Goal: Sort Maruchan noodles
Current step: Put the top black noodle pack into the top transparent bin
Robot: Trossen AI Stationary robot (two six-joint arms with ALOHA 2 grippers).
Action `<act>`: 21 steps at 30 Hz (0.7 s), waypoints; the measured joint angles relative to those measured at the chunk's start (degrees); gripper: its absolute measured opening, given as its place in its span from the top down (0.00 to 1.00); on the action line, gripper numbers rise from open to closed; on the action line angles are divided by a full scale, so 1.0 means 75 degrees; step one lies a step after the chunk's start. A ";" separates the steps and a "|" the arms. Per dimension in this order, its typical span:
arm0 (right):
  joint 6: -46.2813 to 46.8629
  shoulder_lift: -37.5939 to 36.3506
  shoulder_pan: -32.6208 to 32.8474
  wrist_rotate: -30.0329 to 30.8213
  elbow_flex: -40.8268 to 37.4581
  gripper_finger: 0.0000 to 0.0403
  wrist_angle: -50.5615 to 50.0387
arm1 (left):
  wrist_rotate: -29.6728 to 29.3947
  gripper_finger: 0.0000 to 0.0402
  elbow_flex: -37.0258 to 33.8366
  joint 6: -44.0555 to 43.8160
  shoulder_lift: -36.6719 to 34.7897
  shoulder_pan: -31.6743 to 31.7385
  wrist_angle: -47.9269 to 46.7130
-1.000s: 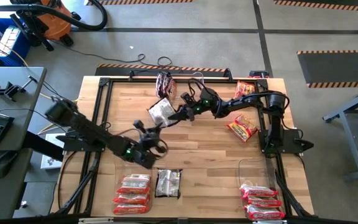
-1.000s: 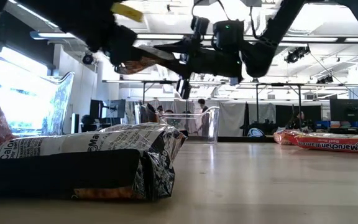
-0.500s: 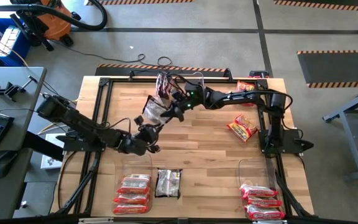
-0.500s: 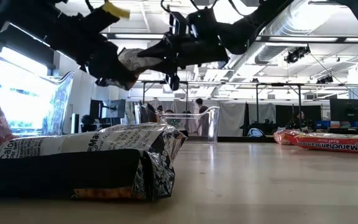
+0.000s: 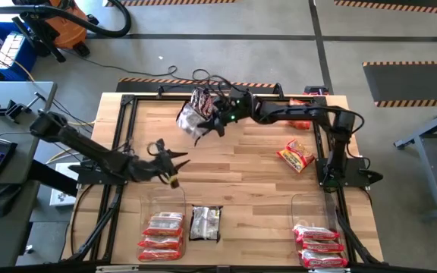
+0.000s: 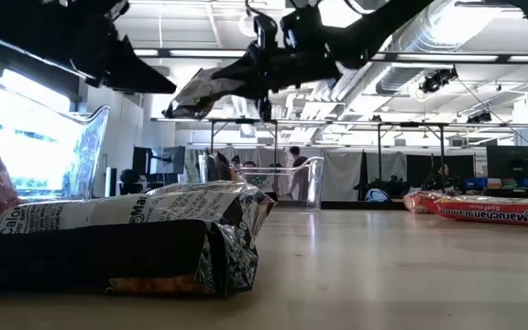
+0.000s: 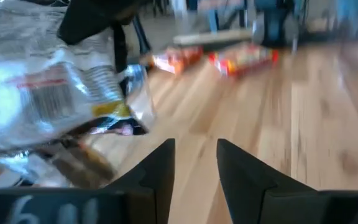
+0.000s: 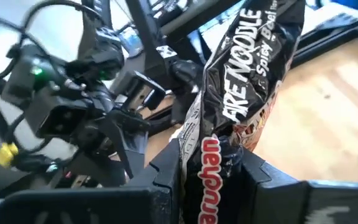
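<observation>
I have the right gripper [image 5: 217,121] clamped on a dark black-silver packet [image 5: 192,120], lifted clear of the wooden table [image 5: 241,171] over its far edge. On the right wrist camera the two fingers [image 8: 166,168] pinch the crinkled wrapper [image 8: 241,106] between them, its white lettering running up away from the grip. From table height the same packet [image 6: 211,87] hangs tilted in the air from that gripper [image 6: 262,69], well above the board.

The left gripper [image 5: 174,159] is over the table's left-middle, apart from the held packet and nearer the front. Its fingers [image 7: 157,168] stand parted with bare wood showing between them and nothing in the gap (released, as far as I can see).

Relative to the table: another dark packet [image 5: 202,102] lies at the far edge just beside the held one, an orange-red packet [image 5: 299,105] sits at the far right corner, and a second orange-red packet [image 5: 295,156] lies right of middle. Along the front edge, a stack of red packets [image 5: 161,233] is at the left, a dark packet [image 5: 205,223] just beside it, and pinkish red-and-white packets [image 5: 321,244] sit inside a clear bin [image 5: 303,203] at the front right. A clear bin [image 6: 293,183] stands upright on the far side of the table in the low view.
</observation>
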 joint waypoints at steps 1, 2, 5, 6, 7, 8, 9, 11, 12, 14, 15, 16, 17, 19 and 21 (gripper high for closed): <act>-0.0100 -0.0076 -0.0055 0.0193 0.0141 0.84 -0.0264 | 0.0149 0.74 -0.0261 0.0234 -0.0144 0.0116 0.0610; -0.0199 -0.0174 -0.0116 0.0430 0.0286 0.84 -0.0704 | 0.0326 0.75 -0.0498 0.0476 -0.0306 0.0248 0.1113; -0.0708 -0.0344 -0.0227 0.1722 0.0981 0.84 -0.2428 | 0.1051 0.77 -0.1047 0.0690 -0.0751 0.0756 0.2256; -0.0887 -0.0362 -0.0248 0.2328 0.1260 0.84 -0.3134 | 0.1262 0.78 -0.1153 0.0699 -0.0906 0.0953 0.2279; -0.1002 -0.0366 -0.0251 0.3028 0.1556 0.84 -0.3821 | 0.1458 0.79 -0.1201 0.0702 -0.1039 0.1151 0.2276; -0.1051 -0.0359 -0.0247 0.3696 0.1845 0.84 -0.4440 | 0.1555 0.79 -0.1232 0.0702 -0.1189 0.1365 0.2311; -0.1047 -0.0326 -0.0239 0.4320 0.2119 0.84 -0.4938 | 0.1652 0.80 -0.1233 0.0708 -0.1332 0.1594 0.2355; -0.0811 -0.0293 -0.0237 0.5227 0.2508 0.84 -0.5639 | 0.1884 0.81 -0.1227 0.0780 -0.1571 0.2051 0.2418; -0.0645 -0.0252 -0.0237 0.5543 0.2600 0.84 -0.5834 | 0.2012 0.82 -0.1227 0.0829 -0.1684 0.2271 0.2433; -0.0376 -0.0189 -0.0240 0.5920 0.2621 0.84 -0.5900 | 0.2282 0.83 -0.1212 0.0784 -0.1881 0.2725 0.2589; -0.0204 -0.0146 -0.0241 0.6043 0.2564 0.84 -0.5915 | 0.2372 0.83 -0.1182 0.0776 -0.1958 0.2939 0.2587; -0.0049 -0.0076 -0.0237 0.6166 0.2527 0.84 -0.5858 | 0.2438 0.83 -0.1139 0.0785 -0.2018 0.3147 0.2573; 0.0113 -0.0007 -0.0237 0.6218 0.2487 0.84 -0.5794 | 0.2453 0.84 -0.1101 0.0784 -0.2086 0.3334 0.2537; 0.0336 0.0234 -0.0254 0.6449 0.2472 0.84 -0.5794 | 0.2459 0.84 -0.0982 0.0775 -0.2136 0.3654 0.2581; 0.0440 0.0510 -0.0241 0.6583 0.2467 0.84 -0.5692 | 0.2485 0.85 -0.0944 0.0773 -0.2172 0.3902 0.2514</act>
